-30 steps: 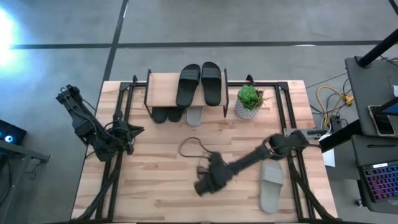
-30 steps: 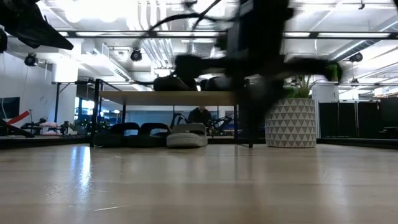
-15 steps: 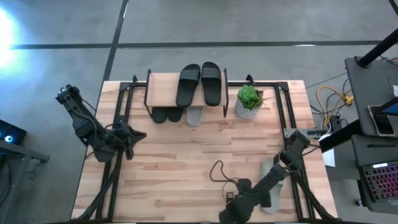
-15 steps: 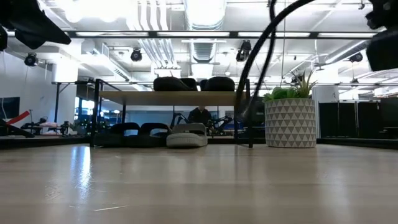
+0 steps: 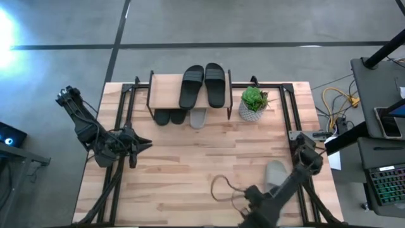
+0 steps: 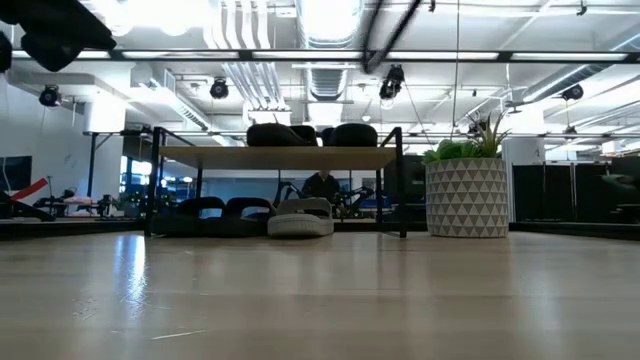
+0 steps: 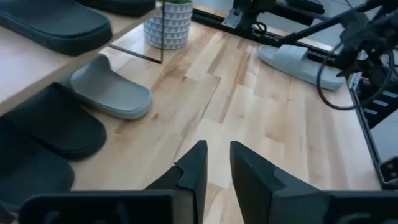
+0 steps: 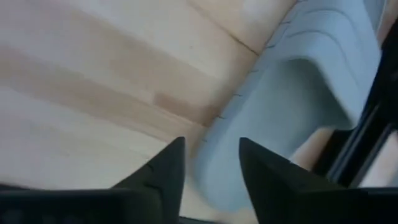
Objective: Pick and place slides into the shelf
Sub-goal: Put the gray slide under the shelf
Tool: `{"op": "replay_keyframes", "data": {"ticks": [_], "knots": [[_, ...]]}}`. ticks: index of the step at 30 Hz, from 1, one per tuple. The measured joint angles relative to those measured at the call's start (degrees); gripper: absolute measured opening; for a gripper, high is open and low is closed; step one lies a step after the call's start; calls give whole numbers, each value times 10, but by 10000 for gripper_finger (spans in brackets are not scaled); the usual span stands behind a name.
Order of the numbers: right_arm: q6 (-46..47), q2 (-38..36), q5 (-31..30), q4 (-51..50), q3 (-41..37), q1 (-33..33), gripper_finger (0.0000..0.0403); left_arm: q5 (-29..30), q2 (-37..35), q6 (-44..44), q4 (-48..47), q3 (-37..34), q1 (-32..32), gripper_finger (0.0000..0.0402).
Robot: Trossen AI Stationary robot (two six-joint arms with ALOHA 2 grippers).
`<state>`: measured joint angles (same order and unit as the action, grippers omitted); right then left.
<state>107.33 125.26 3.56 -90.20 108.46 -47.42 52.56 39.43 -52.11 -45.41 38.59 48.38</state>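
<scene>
The shelf (image 5: 166,90) stands at the table's far middle, with two black slides (image 5: 192,87) (image 5: 216,84) lying on its top plank. Under it, on the table, lie two black slides (image 5: 169,116) and a grey slide (image 5: 199,118). A second grey slide (image 5: 276,172) lies sole down on the table's near right, partly under my right arm. My right gripper (image 8: 211,152) hangs open just above that slide's (image 8: 292,106) edge, near the front edge (image 5: 256,209). My left gripper (image 7: 217,158) hovers at the table's left (image 5: 136,144), narrowly open and holding nothing.
A potted plant (image 5: 254,103) in a white patterned pot stands right of the shelf. A loose cable loop (image 5: 221,187) trails from my right arm over the near middle of the table. Black frame rails (image 5: 292,117) run along both sides of the table.
My right gripper has swung from the table's middle toward the near edge and to the right, ending beside the grey slide on the near right. Its cable loop has trailed along with it.
</scene>
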Motion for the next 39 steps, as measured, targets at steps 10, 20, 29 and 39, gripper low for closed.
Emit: {"op": "replay_keyframes", "data": {"ticks": [10, 20, 29, 39], "knots": [[56, -32, -62, 3, -113, -93, 172, 4, 49, 0, 31, -2, -4, 76], [-32, -95, -40, 1, -241, -94, 180, 4, 121, -2, 51, -4, -30, 76], [-18, -176, -18, 62, -324, -91, 180, 3, 148, -2, 72, -3, -42, 76], [-148, -135, -21, 124, -308, -93, 180, 3, 132, 0, 75, -5, -59, 76]]}}
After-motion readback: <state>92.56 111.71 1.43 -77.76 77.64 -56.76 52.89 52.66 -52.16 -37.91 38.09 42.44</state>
